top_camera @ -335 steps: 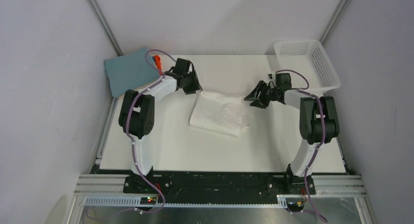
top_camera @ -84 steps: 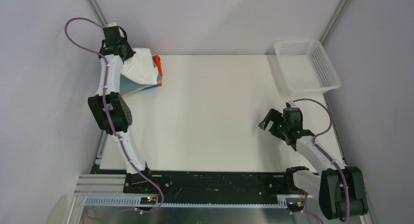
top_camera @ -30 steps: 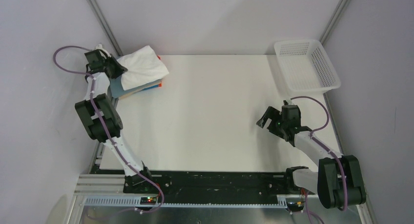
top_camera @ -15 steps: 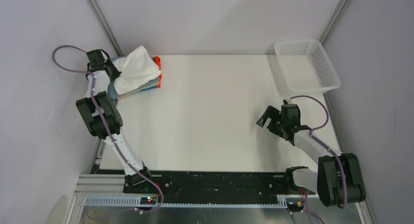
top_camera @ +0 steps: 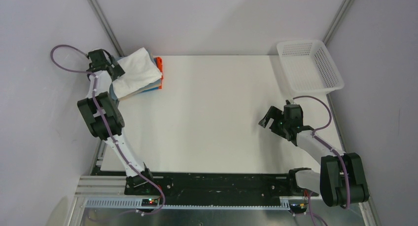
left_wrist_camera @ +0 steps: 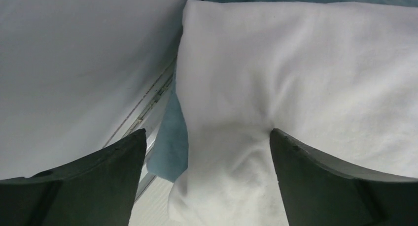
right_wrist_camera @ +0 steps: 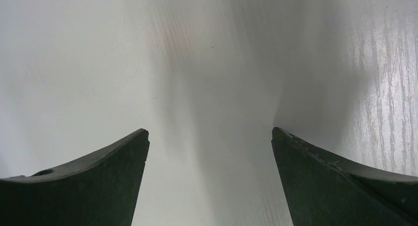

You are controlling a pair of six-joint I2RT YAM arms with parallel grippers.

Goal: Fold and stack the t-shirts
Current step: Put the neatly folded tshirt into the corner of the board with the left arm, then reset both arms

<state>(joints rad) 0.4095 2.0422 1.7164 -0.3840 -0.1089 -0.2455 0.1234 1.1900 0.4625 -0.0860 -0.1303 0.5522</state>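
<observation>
A: What is seen first?

B: The white table is seen spread across the top view, and most of its surface is left bare.

A: And next in size?

B: A white mesh basket is set at the far right corner.

A: Where are the shirts found?

B: They are stacked at the far left corner. The white t-shirt is laid folded on top, a little rumpled. Beneath it, the blue-grey t-shirt is exposed along the white cloth's edge in the left wrist view. Thin edges of a bright blue t-shirt and an orange t-shirt are shown at the stack's right side.

A: How are the grippers held?

B: The left gripper is placed at the stack's left edge with its fingers spread wide apart. White cloth is seen lying between them, but nothing is pinched. The right gripper is held over bare table on the right side, well apart from the stack. Its fingers are likewise spread wide, and nothing is carried between them.
</observation>
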